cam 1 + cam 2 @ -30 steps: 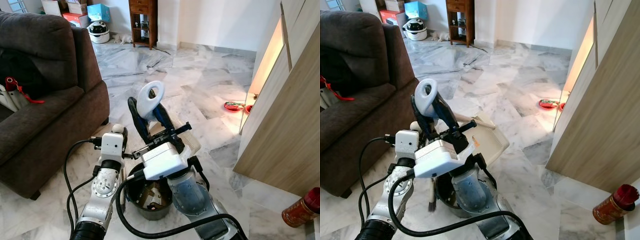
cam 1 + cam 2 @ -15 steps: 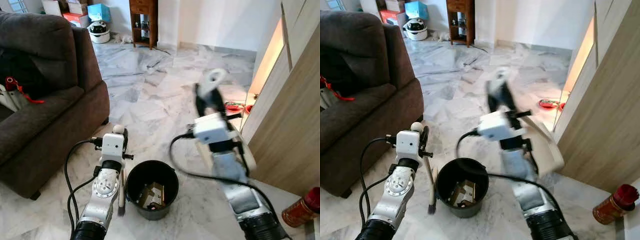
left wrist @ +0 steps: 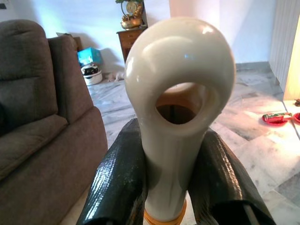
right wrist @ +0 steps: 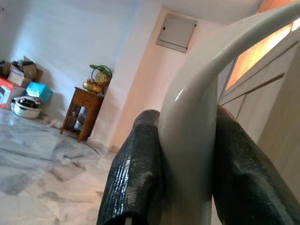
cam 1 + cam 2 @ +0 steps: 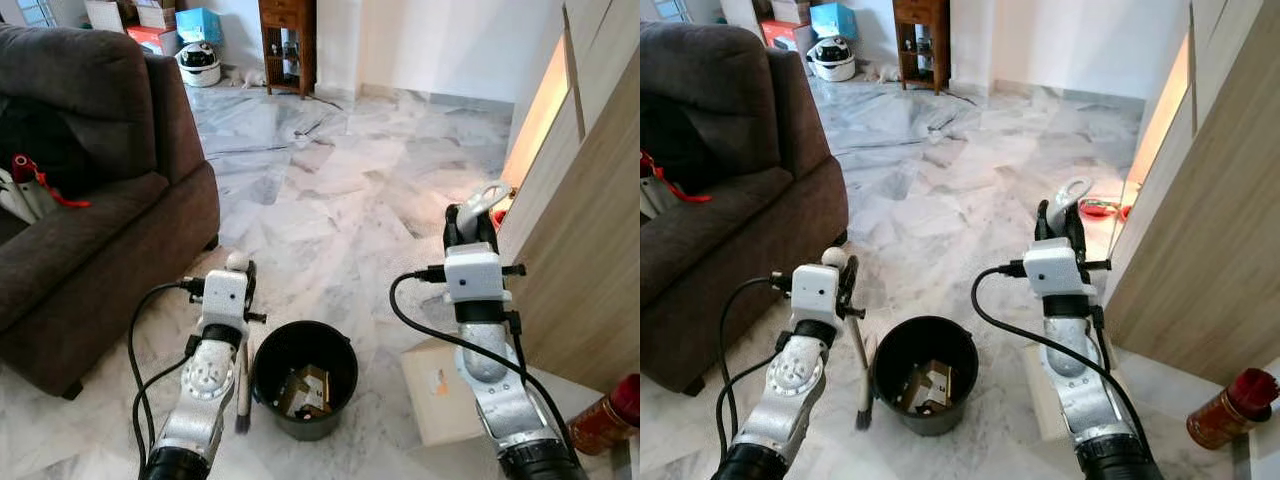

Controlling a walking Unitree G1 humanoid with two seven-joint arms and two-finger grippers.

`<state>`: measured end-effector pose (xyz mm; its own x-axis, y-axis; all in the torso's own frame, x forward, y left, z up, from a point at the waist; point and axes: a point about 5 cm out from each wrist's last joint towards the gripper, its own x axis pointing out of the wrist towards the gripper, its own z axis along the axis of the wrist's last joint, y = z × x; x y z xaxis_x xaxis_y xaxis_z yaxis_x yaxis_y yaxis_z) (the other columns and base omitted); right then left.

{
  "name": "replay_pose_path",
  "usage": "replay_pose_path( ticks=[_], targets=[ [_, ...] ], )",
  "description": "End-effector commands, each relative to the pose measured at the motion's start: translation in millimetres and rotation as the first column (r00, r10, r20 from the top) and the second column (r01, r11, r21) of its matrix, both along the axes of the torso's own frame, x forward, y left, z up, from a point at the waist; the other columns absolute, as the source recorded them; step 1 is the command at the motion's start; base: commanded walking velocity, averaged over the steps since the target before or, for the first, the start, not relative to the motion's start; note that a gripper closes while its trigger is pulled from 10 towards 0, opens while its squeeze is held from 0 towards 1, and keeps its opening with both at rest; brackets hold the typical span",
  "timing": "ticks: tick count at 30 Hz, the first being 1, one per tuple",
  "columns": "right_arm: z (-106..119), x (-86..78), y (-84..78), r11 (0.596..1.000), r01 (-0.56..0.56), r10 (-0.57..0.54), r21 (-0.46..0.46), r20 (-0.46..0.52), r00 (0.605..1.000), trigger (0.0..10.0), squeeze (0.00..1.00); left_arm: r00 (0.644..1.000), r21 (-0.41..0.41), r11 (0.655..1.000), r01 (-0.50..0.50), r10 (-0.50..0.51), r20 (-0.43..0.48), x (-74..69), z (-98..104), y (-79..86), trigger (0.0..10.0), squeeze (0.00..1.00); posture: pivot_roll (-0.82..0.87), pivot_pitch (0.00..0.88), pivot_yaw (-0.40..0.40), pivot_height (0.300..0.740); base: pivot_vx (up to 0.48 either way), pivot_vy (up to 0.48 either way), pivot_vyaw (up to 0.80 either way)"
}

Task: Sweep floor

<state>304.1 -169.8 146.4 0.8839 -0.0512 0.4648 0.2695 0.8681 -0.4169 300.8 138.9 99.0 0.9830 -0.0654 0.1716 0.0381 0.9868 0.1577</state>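
- Left gripper (image 3: 173, 187): the two black, textured fingers (image 3: 119, 183) are pressed against both sides of the brush handle (image 3: 180, 93), a glossy off-white plastic stem ending in a rounded loop with an oval hole. An orange band rings the stem just below the fingers.
- Brush (image 5: 862, 385): held roughly upright beside the bucket; the thin stem runs down to a dark bristle tip (image 5: 862, 415) at floor level, just left of the bucket wall.
- Bucket (image 5: 305, 380): round, black, smooth-walled, standing on the floor between the two arms. Crumpled brown and white scraps (image 5: 305, 390) lie in its bottom.
- Right gripper (image 4: 185, 187): the black ribbed fingers (image 4: 136, 173) pinch the dustpan handle (image 4: 197, 108), a smooth, curved, pale plastic bar.
- Dustpan (image 5: 440, 390): the flat beige pan rests on the floor below the right arm, right of the bucket; its looped handle end (image 5: 487, 200) rises above the wrist, close to the wooden cabinet (image 5: 580, 250).
- Floor (image 5: 330, 190): polished grey-white marble tiles with dark veining.
- Sofa (image 5: 90, 200): dark brown, coarse fabric, on the robot's left.
- Red cylindrical container (image 5: 600, 420): on the floor at the cabinet's foot.
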Motion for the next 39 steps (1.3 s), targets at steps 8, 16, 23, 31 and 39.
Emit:
replay_pose_path(
  ticks=[8,16,23,31,39],
  targets=[
    [-4.8,0.5,1.4,0.997,-0.014,0.013,0.078,0.005,1.0,10.0,0.0,0.998,0.013,1.0,-0.011,0.01,0.065,1.1,12.9,5.8,10.0,0.0,0.05,0.0,0.042,0.74,0.0,0.0,0.0],
    [-12.2,-0.4,0.0,0.996,-0.025,0.026,0.08,-0.014,1.0,10.0,0.0,0.998,0.023,1.0,0.004,-0.005,0.057,-5.0,9.5,5.8,10.0,0.0,0.05,0.0,0.043,0.74,0.0,0.0,0.0],
    [-13.7,-1.1,-4.5,0.997,-0.014,0.015,0.081,-0.014,1.0,10.0,0.0,0.999,0.028,1.0,0.012,-0.013,0.044,-6.3,5.4,4.0,10.0,0.0,0.05,0.0,0.045,0.74,0.0,0.0,0.0],
    [-16.7,-0.9,0.4,0.994,-0.027,0.03,0.105,-0.021,0.999,10.0,0.0,0.997,0.026,0.999,0.039,-0.041,0.058,-5.0,8.2,0.8,10.0,0.0,0.05,0.0,0.053,0.74,0.0,0.0,0.0],
    [-15.3,1.4,-3.0,0.995,-0.022,0.024,0.1,-0.018,1.0,10.0,0.0,0.996,0.031,0.998,0.063,-0.064,0.063,-4.5,8.5,-4.1,10.0,0.0,0.03,0.0,0.055,0.74,0.0,0.0,0.0]
  ],
)
